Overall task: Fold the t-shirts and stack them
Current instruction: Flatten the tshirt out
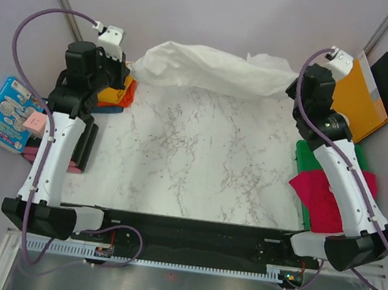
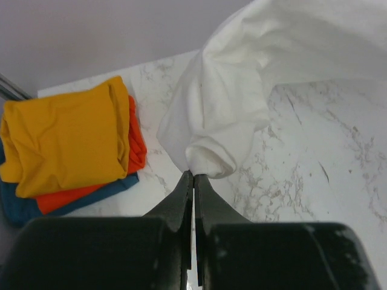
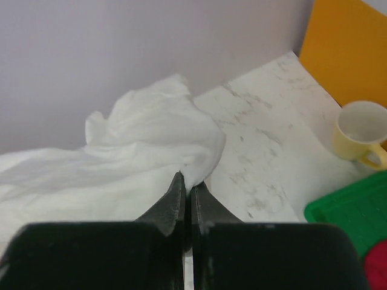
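Observation:
The white t-shirt (image 1: 214, 70) hangs stretched between my two grippers across the far edge of the marble table (image 1: 192, 159). My left gripper (image 2: 193, 175) is shut on its left end (image 2: 208, 160). My right gripper (image 3: 186, 180) is shut on its right end (image 3: 199, 163). A folded stack lies at the far left with the mustard yellow shirt (image 2: 63, 139) on top, the orange shirt (image 2: 136, 148) under it and the blue shirt (image 2: 78, 199) at the bottom. The crimson-pink shirt (image 1: 323, 193) lies at the right, partly under my right arm.
A green tray (image 3: 354, 211) sits at the right under the crimson-pink shirt. A yellow mug (image 3: 363, 136) and an orange-yellow envelope (image 1: 363, 95) stand at the far right. A blue picture box (image 1: 7, 111) and a pink block (image 1: 34, 123) lie left of the table.

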You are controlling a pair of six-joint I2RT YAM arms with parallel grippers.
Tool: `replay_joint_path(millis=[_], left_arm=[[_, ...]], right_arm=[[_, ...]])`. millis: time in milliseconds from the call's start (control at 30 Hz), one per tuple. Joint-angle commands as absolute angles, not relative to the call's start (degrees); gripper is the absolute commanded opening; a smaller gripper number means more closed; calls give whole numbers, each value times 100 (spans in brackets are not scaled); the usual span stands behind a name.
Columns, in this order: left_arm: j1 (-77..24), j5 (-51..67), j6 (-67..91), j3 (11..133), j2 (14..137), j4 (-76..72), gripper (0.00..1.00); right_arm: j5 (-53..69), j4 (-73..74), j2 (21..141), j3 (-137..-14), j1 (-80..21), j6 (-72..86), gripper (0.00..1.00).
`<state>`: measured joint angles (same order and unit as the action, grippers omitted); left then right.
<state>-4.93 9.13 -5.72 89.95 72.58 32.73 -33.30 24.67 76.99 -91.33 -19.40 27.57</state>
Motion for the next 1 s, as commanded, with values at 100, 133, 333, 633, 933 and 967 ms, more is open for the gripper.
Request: replay_joint_path(millis=[100, 133, 333, 633, 933, 967], left_arm=[[-246, 765, -940, 7586, 7471, 3121, 2], [-220, 730, -967, 7463, 7479, 3042, 2], [-176, 686, -1090, 6268, 7348, 2655, 2], [-88, 580, -1125, 7573, 8040, 2899, 2], [-44, 650, -906, 11066, 9150, 3718, 2], [-35, 685, -888, 10944, 9062, 3718, 2]], right_arm=[[-3507, 2927, 7463, -7437, -1881, 2680, 0], [-3507, 2935, 7427, -7314, -1881, 2715, 0], [-3463, 2690, 7198, -5874, -1872, 3040, 0], [-3182, 2610, 7962, -7166, -1328, 2734, 0], [-2988, 3146, 8675, -9818, -1274, 2479, 0], [-3040, 3155, 8588, -9678, -1274, 2470, 0]])
